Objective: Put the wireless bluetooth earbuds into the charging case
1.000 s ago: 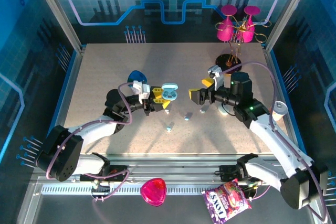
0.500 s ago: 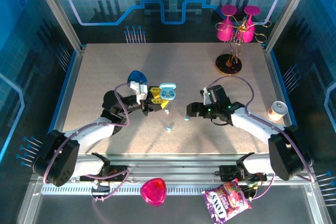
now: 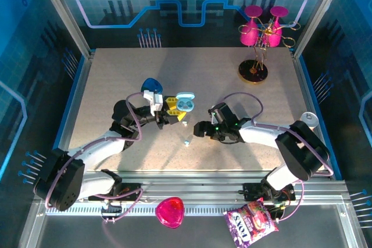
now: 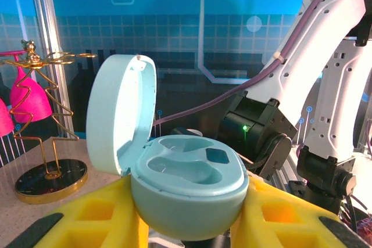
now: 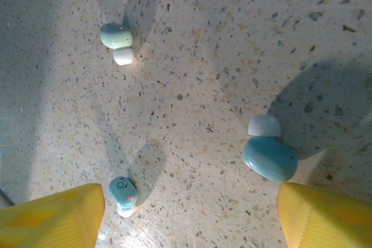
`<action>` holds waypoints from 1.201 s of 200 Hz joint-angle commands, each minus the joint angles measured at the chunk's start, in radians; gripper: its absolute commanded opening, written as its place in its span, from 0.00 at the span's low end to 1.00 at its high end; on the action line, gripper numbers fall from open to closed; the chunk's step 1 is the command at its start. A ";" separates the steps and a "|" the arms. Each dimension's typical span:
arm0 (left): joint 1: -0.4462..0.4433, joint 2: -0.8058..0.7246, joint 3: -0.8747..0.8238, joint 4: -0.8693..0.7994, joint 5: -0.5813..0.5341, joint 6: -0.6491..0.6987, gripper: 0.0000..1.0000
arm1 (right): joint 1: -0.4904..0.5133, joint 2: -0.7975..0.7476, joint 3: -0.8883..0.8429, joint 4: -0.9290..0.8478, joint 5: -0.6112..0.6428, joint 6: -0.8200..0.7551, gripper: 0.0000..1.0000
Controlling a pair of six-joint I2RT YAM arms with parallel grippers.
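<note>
Swinging left and down, right claw (image 3: 199,129) now hangs released over earbuds (image 5: 268,152) on the desk (image 3: 116,79), ready to pinch; left claw (image 3: 173,111) grasps the case (image 4: 186,184) lid-open, sockets up to receive them.

text | purple snack packet (image 3: 251,223) | "SXOT" (seemingly upside down, unsure)

the charging case (image 4: 186,193) is pale blue and pebble-shaped. it sits upright, clamped between the yellow pads (image 4: 87,216) of the left end effector (image 3: 176,110). its lid (image 4: 119,114) stands open at the left, and both wells are empty. three pale-blue earbuds (image 5: 268,154) with white tips lie apart on the speckled counter (image 5: 203,56).
</note>
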 commanded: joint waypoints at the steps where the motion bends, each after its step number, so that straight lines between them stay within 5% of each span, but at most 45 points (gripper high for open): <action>1: 0.007 -0.028 0.009 -0.018 -0.007 0.036 0.27 | 0.004 0.005 -0.001 0.017 0.031 0.022 0.77; 148: 0.006 -0.038 0.012 -0.047 -0.010 0.040 0.27 | -0.047 0.133 0.096 0.056 -0.016 -0.029 0.68; 240: 0.006 -0.048 0.012 -0.075 -0.020 0.066 0.27 | -0.021 0.016 0.095 -0.130 0.125 -0.050 0.66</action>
